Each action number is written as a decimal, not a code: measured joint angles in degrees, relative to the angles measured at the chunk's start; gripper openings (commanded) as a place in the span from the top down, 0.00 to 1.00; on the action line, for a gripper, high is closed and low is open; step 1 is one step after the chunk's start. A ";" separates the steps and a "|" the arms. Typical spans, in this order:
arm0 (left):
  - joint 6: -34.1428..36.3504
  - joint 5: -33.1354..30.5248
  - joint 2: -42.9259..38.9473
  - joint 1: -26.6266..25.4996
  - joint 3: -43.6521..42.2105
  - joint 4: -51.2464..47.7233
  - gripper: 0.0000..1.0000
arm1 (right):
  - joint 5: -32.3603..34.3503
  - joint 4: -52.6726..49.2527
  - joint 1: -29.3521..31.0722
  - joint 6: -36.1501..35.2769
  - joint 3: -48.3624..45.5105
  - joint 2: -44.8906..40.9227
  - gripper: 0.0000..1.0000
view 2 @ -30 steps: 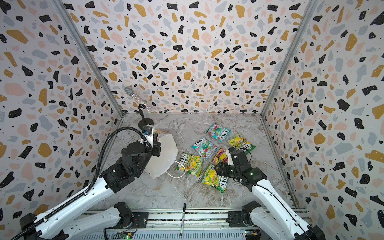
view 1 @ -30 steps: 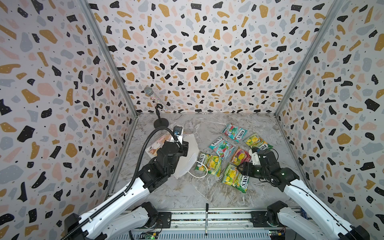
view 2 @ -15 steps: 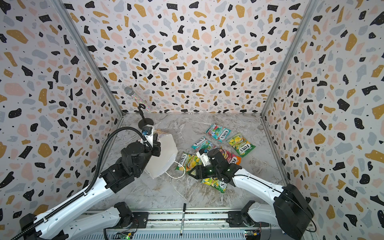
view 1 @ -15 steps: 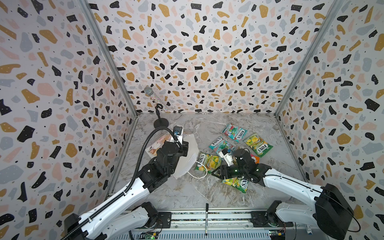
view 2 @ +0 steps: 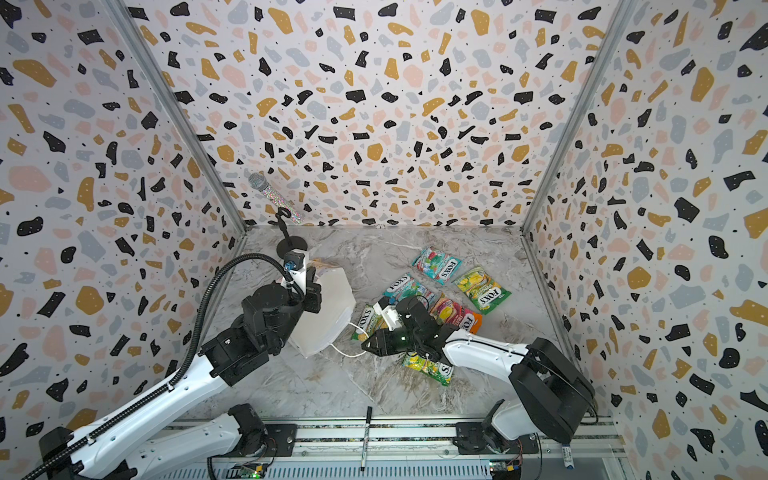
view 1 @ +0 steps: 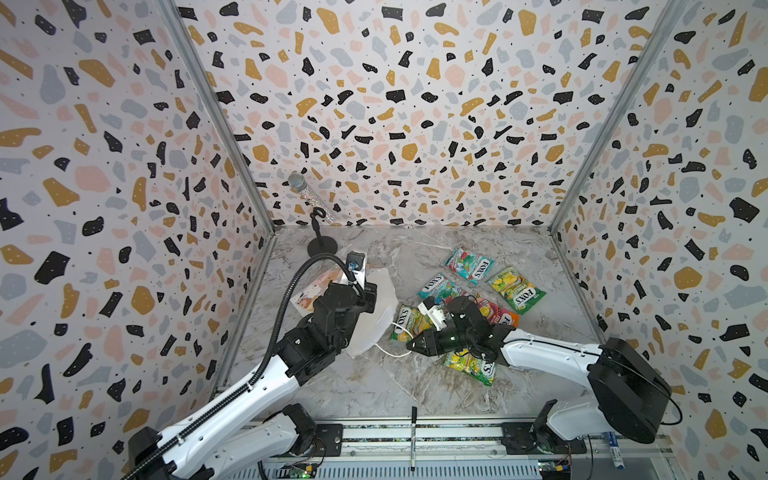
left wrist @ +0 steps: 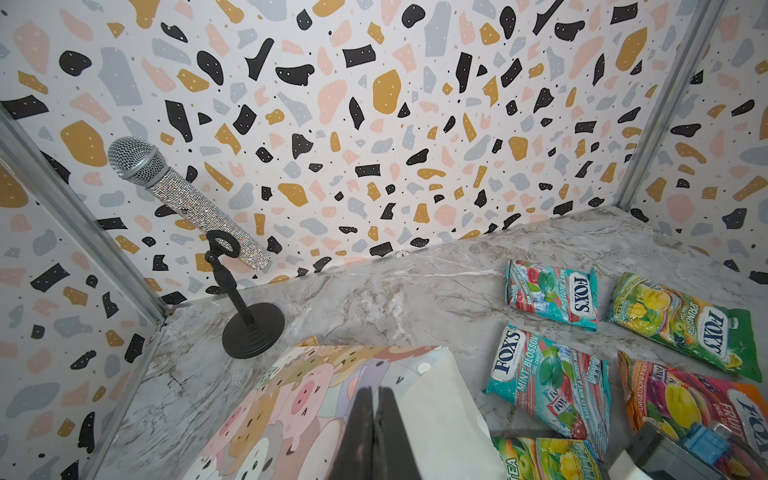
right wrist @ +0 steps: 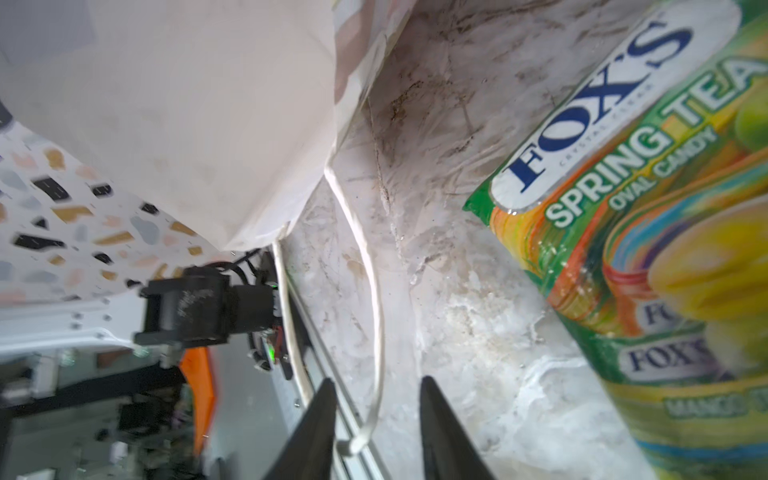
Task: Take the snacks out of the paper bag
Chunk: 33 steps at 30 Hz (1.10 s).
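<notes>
Right gripper swung over from three o'clock to the table centre and narrowed its jaws, not clamped yet, around the cord handle. Left gripper is clenched on the paper bag at nine o'clock. All six snacks lie out, centre to two o'clock, so I'd call it far from done.

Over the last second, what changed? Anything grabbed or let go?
The right gripper swung from the orange-red packet leftward across the pile to the paper bag. Its fingers narrowed and now straddle the bag's white cord handle without clamping it. Nothing was let go. Unchanged: the left gripper stays shut on the bag, holding it tilted. The snack packets lie about where they were.
</notes>
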 measured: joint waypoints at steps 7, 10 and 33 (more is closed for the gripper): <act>-0.02 0.09 0.00 0.00 0.00 0.00 1.00 | 3.15 -0.90 0.00 0.24 0.44 -2.58 1.00; -0.17 0.83 0.15 0.00 0.00 0.24 1.00 | 5.31 -3.74 -0.20 -0.48 1.77 -6.45 1.00; -5.11 16.76 22.58 7.50 14.36 5.31 1.00 | 7.80 -15.15 -14.21 -1.81 15.89 -12.66 1.00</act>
